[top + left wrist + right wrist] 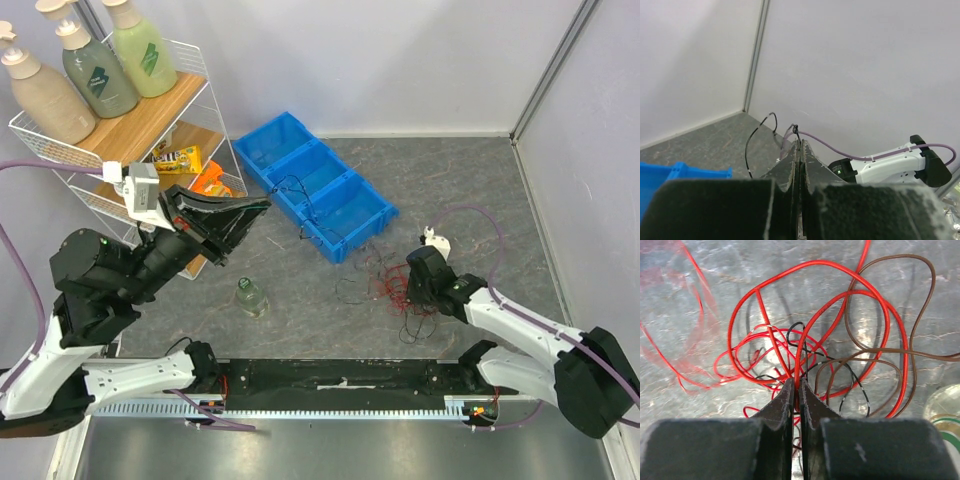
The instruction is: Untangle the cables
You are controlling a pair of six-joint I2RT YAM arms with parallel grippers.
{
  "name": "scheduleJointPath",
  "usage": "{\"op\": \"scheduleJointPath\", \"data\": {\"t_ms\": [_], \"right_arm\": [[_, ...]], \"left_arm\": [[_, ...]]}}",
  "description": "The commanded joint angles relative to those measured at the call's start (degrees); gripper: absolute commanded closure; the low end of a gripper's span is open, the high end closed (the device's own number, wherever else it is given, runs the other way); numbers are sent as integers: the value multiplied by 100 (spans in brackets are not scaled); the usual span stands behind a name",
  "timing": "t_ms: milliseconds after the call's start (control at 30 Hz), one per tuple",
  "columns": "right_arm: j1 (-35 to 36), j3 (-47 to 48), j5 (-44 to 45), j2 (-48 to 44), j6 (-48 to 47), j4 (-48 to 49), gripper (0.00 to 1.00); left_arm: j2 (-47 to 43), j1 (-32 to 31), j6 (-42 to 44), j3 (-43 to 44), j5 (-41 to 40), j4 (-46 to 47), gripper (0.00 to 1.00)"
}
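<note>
**Red & black cables: heap down low, one strand held up high**

They lie as a loose heap of thin red, black & brown loops on the grey table. The heap is just in front of the blue bins and to the R of a small clear bottle.

R gripper is down at the heap's near-R edge. Its jaws are pressed together w/ a red strand pinched btwn the tips. In the R wrist view that strand rises from the tips and arcs into the big red loops. Brown loops sit to the R of it, and a thin black wire threads thru the middle. The bottle's edge shows at the lower-R corner of that view.

L gripper is up off the table, well apart from the heap, pointing toward the bins. Its jaws are closed flat against each other. A black strand sits right at the tips, apparently nipped there, then curves away in a loop & drops toward the table. In the top view a hair-thin black line runs across the bins btwn the L tips and the heap. Can't tell whether it rests in a compartment or hangs above it.

At the table's far-L side stands a wire rack w/ pump bottles & snack packs.
</note>
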Motion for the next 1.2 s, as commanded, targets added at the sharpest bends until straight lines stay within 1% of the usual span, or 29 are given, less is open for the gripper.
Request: {"op": "scheduleJointPath", "data": {"t_ms": [0,100,167,300,367,400,500,667,733,767,833,900,967,1100,1167], "right_arm": [[-107,97,652,239,129,-260,90],[-152,149,670,450,15,-270,89],[-143,298,102,547,-536,-95,82],[-108,554,-60,521,-908,-85,80],[-108,668,-182,564,-1083,-85,77],[-108,773,-313,643,-1215,-120,73],[32,1019,-560,601,-1444,-199,56],[541,1678,-631,-180,-1804,-384,32],[691,1924,-779,-471,-1980,-340,25],[744,2004,-989,-594,-2094,-253,23],[771,2083,-1551,-814,-2218,46,20],[771,2145,-1642,-999,-2183,213,17],[771,2224,-1467,-1087,-2087,188,17],[771,2198,-519,-1027,-1718,-207,19],[771,2075,-385,-982,-1568,-383,20]], "left_arm": [[-120,-24,506,207,-367,-275,98],[-234,-16,647,392,-586,-433,98],[-269,-15,674,419,-736,-478,98],[-208,-16,604,375,-903,-600,98],[-199,-16,569,340,-982,-618,98],[-199,-16,542,322,-1017,-610,98],[-155,-7,489,261,-1044,-592,98],[73,-15,270,182,-1105,-741,98],[213,-16,112,173,-1263,-837,98],[292,-16,33,173,-1324,-916,98],[529,-16,-64,243,-1378,-1127,98],[801,-15,-143,304,-1448,-1312,98],[1039,-7,-170,296,-1579,-1295,98],[1627,-7,-117,576,-1677,-1155,98],[1891,11,-47,726,-1650,-988,98]]}}
